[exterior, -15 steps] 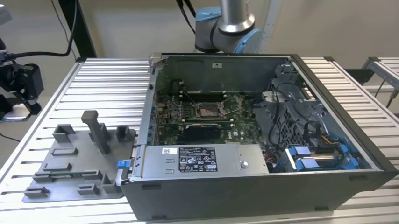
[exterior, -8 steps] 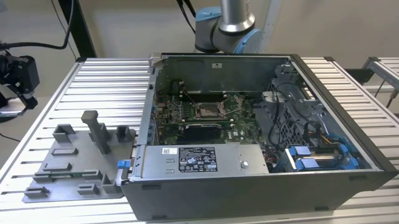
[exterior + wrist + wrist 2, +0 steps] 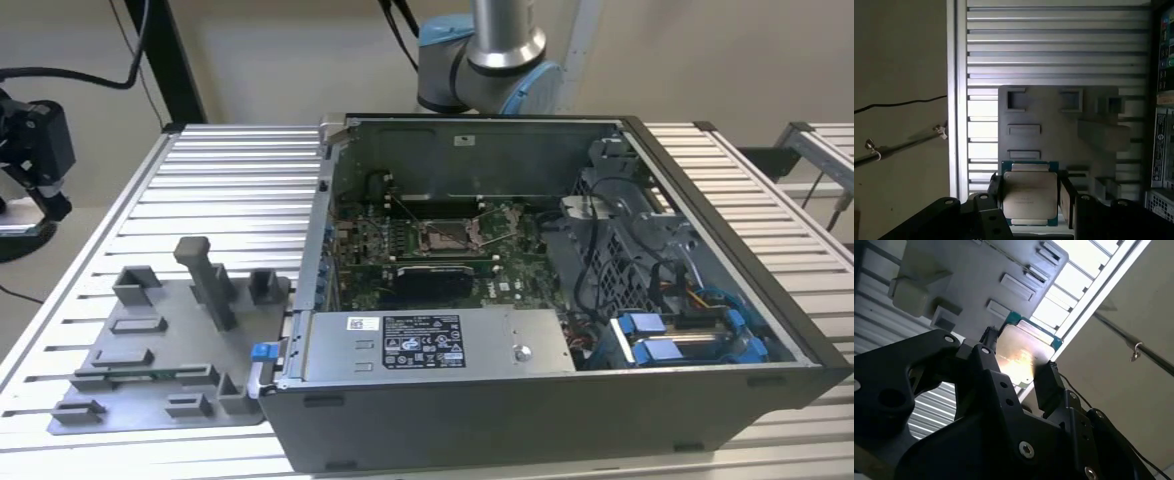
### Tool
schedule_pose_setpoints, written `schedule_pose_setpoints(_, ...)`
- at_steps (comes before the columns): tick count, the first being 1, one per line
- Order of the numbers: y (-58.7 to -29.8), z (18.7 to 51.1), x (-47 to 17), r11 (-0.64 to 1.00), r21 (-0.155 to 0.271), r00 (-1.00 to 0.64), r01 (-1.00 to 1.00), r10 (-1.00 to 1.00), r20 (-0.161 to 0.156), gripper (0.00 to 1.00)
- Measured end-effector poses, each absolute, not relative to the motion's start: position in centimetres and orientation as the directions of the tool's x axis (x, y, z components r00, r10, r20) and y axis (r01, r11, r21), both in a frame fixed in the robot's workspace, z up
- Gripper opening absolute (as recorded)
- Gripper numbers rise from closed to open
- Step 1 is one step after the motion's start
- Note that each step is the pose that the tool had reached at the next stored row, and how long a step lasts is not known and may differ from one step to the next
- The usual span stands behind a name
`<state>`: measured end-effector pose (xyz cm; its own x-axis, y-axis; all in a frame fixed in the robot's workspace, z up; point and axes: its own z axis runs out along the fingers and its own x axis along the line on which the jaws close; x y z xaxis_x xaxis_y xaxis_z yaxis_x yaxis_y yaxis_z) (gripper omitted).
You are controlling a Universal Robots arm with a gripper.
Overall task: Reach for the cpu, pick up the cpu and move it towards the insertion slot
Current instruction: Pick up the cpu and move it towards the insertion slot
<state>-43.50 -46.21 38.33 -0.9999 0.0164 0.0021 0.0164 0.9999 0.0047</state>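
The cpu (image 3: 1030, 196) is clamped by its edges between the gripper's (image 3: 1031, 191) fingers (silvery top towards us in the first wrist view) over the grey tray (image 3: 1054, 125). We see the slot (image 3: 445, 238) inside the case (image 3: 534, 410) — beside that tray.

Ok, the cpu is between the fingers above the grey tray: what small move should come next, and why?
Probably a small further lift straight up, before the carry toward the computer case. In the first wrist view the gripper is shut on the cpu, which hangs clear above the grey fixture tray, and in the exterior view the insertion slot sits open inside the case.
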Motion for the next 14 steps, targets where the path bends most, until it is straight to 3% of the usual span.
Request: schedule_pose_setpoints(14, -46.21, 39.16, -43.5, 1.0, 0.004, -1.0, 0.017, 0.017, 0.002, 0.0)
